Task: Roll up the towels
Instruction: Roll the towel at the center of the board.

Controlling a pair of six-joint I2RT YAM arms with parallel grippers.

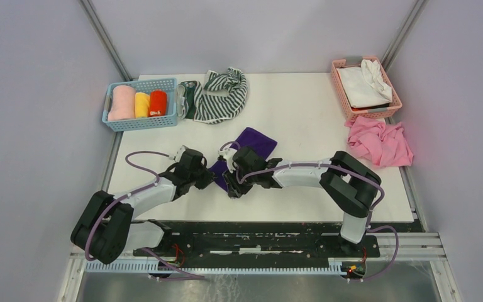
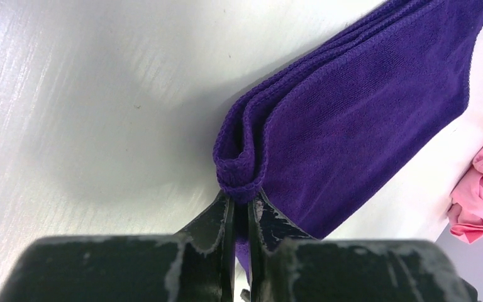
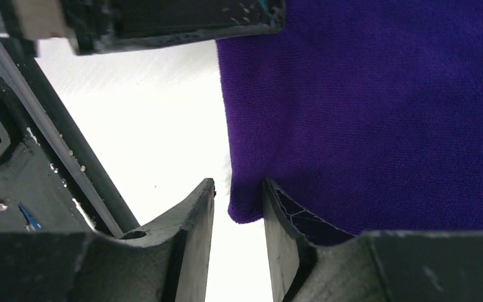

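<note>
White desk [image 1: 308,132] carries both towels, neither rolled yet: the purple cloth [image 1: 256,141] lies folded nearer me than the blue basket [image 1: 139,121], and the striped towel [image 1: 221,95] is crumpled beside that basket. My left fingers [image 2: 216,221] pinch the cloth's folded edge; my right fingers [image 3: 192,211] stand apart around its corner.

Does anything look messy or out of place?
Yes. The pink cloth lies crumpled outside the pink basket, and the striped towel sits bunched in a heap beside the blue basket.
</note>
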